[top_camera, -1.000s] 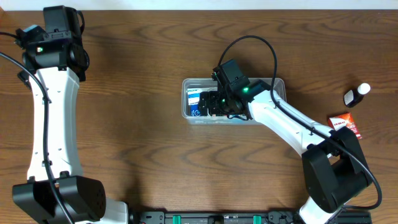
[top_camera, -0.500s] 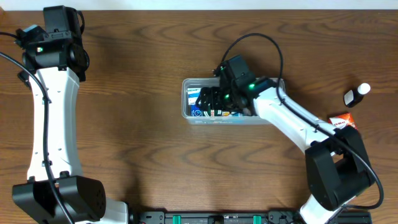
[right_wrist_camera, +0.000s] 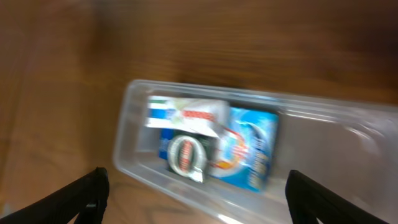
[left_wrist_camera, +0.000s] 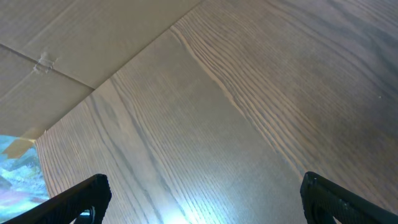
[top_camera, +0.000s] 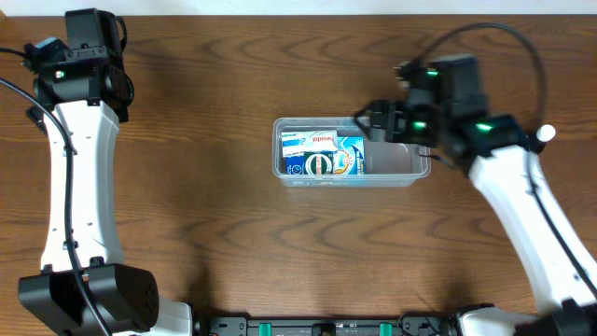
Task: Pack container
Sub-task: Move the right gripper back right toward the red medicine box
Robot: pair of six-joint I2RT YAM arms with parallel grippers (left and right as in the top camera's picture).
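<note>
Right arm has pulled up and out of the container since a second ago and swung toward the upper right of the overhead view. My guess is it just dropped something off and is heading for the next item.

Biggest thing first: the table is dark wood grain, matte, nothing slippery about it. Your left arm is parked along the left edge. The left gripper is spread wide over bare wood and holds nothing (just idle, I'd say).

The right gripper is moving well above the bin's upper right rim, jaws apart and empty.

The container sits in the middle of the frame. It's clear, thin-walled plastic with rounded corners and a lip. Its left half is filled and its right half is bare, so there's room for more.

Inside, a glossy blue box lies flat next to a white box, and a round-faced item sits against them.

A white bottle cap peeks out at the far right, mostly hidden behind the arm.
</note>
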